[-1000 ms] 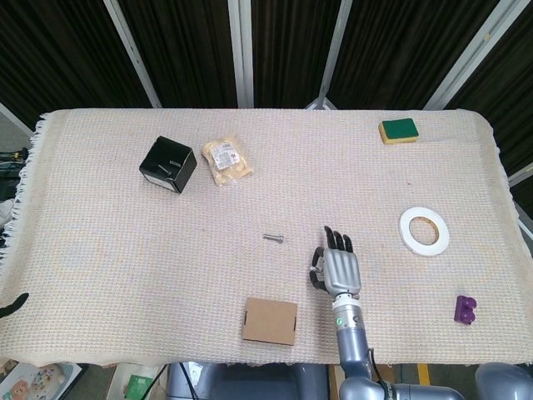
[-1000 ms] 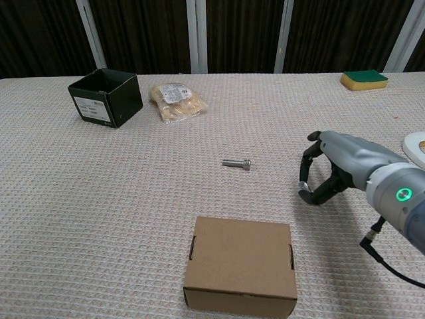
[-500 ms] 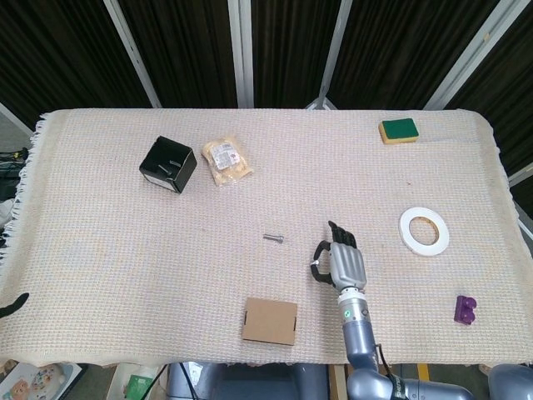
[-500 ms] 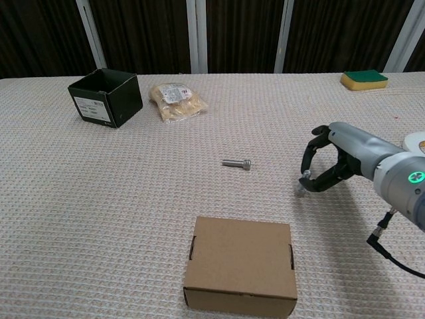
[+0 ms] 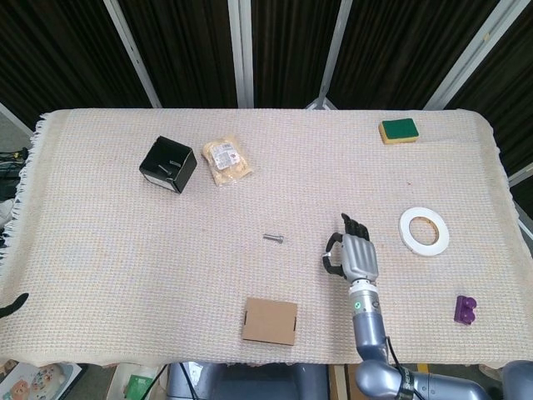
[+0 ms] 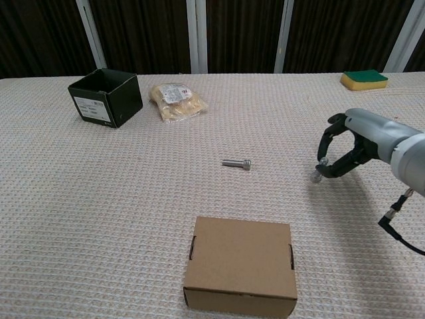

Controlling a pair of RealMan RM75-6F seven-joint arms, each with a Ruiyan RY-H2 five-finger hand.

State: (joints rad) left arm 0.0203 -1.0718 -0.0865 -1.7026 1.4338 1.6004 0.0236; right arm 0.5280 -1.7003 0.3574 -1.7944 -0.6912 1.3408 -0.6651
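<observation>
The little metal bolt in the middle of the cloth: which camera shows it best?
The chest view: there the bolt shows its shaft and thicker head, lying on its side. The head view shows the bolt only as a tiny grey sliver.

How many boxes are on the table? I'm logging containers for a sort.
2. An open black box sits far left beside the snack bag; a closed cardboard box lies at the near edge, left of the right hand.

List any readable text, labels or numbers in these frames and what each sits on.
No text can be read.
Black box: white label on its side, print too small to read.
Snack bag: white sticker at the top, blurred.
Right robot hand: no marking visible.
Cardboard box, bolt, sponge, tape roll: no text seen.
</observation>
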